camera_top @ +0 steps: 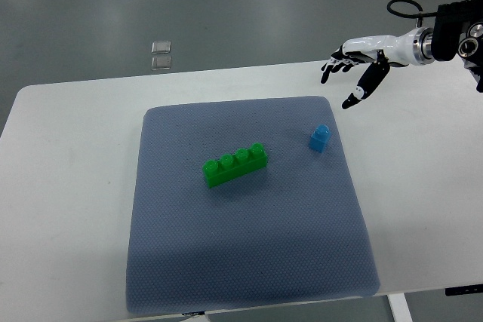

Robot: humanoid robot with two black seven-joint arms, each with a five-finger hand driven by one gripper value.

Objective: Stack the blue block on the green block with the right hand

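A small blue block [320,138] stands on the grey mat [249,262] near its right edge. A long green block [235,164] with a row of studs lies at the mat's middle, to the left of the blue one. My right hand [352,65] comes in from the upper right, above the table's far edge and up-right of the blue block. Its fingers are spread and hold nothing. The left arm does not show.
The mat lies on a white table [68,186]. Two small clear squares [161,54] lie on the floor beyond the table's far edge. A black cable [404,7] loops behind my right wrist.
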